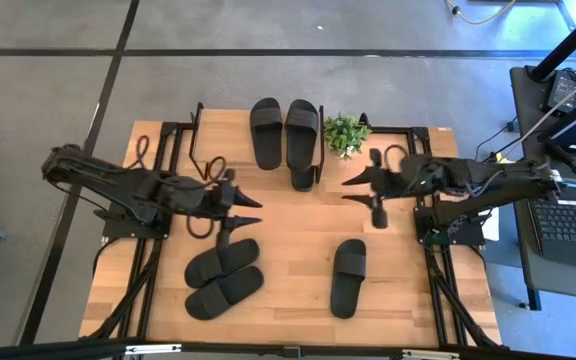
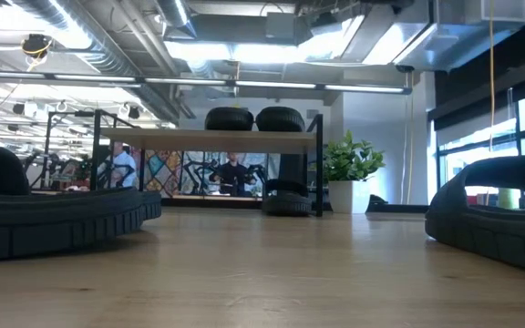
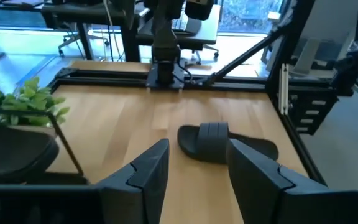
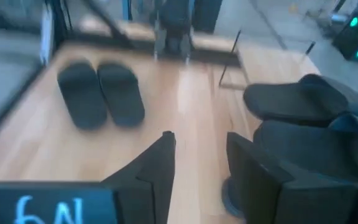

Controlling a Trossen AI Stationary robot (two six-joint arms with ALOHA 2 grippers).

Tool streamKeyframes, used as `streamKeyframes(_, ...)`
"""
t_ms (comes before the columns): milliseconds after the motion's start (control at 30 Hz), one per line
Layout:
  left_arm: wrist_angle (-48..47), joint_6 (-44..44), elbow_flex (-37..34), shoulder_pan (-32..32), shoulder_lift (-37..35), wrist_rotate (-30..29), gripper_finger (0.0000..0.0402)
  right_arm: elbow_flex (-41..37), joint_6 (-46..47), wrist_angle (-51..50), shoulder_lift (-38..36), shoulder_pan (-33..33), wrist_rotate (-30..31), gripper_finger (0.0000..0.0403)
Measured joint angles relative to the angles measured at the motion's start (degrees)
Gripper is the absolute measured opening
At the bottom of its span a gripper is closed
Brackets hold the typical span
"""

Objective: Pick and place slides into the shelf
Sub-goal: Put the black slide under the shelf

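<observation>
Nearest the bottom edge of the high view we see a pair of slides (image 1: 224, 278) lying side by side at lower left on the wooden surface (image 1: 288, 230), and a single slide (image 1: 348, 277) at lower centre-right, well apart from the pair.

Above them, in the middle band of the frame, the left pincer (image 1: 251, 211) reaches in from the left with its fingers spread and nothing between them. It hangs above the pair, near it. The right pincer (image 1: 355, 189) reaches in from the right, its fingers likewise spread and pinching nothing.

Farther up, at top centre, the shelf (image 1: 288, 135) carries two slides (image 1: 284, 128) side by side on its plank top. A third slide (image 1: 305, 176) shows under the plank at the shelf's lower edge; in the low view it sits on the lower tier. Just right of the shelf stands a small green plant (image 1: 346, 133).
</observation>
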Motion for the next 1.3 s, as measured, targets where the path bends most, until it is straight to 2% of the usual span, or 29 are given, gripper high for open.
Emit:
streamKeyframes(100, -0.69, 0.01, -3.38, -1.85, -4.21, -1.87, 0.0154, 8.54, -0.25, -11.79, 7.15, 4.00, 8.39, 0.0146)
streamKeyframes(200, -0.22, -0.83, -8.22, -3.32, -9.21, -4.54, 0.0154, 17.78, 3.95, -23.00, 14.02, 8.02, 17.02, 0.0146)
streamKeyframes(300, 0.31, -3.20, -13.51, -4.30, -14.01, -6.77, 0.0154, 25.18, 10.31, -30.87, 19.99, 11.66, 17.99, 0.0146)
streamKeyframes(400, 2.24, -4.73, -18.67, -4.83, -18.45, -6.95, 0.0154, 29.23, 17.26, -36.75, 24.88, 15.14, 17.94, 0.0146)
streamKeyframes(600, 10.13, -4.80, -28.59, -5.31, -25.34, -6.91, 0.0154, 29.12, 34.48, -44.16, 31.54, 21.80, 17.54, 0.0146)
streamKeyframes(800, 10.60, -4.90, -34.11, -5.31, -28.41, -6.91, 0.0154, 29.09, 50.13, -48.05, 38.22, 30.34, 17.33, 0.0146)
streamKeyframes(1000, 10.54, -4.79, -36.10, -5.31, -28.51, -6.87, 0.0154, 29.08, 56.33, -48.11, 45.71, 35.56, 17.33, 0.0146)
streamKeyframes(1300, 9.36, -4.77, -36.39, -5.31, -28.51, -6.87, 0.0153, 29.04, 60.19, -48.12, 54.47, 37.28, 15.67, 0.0146)
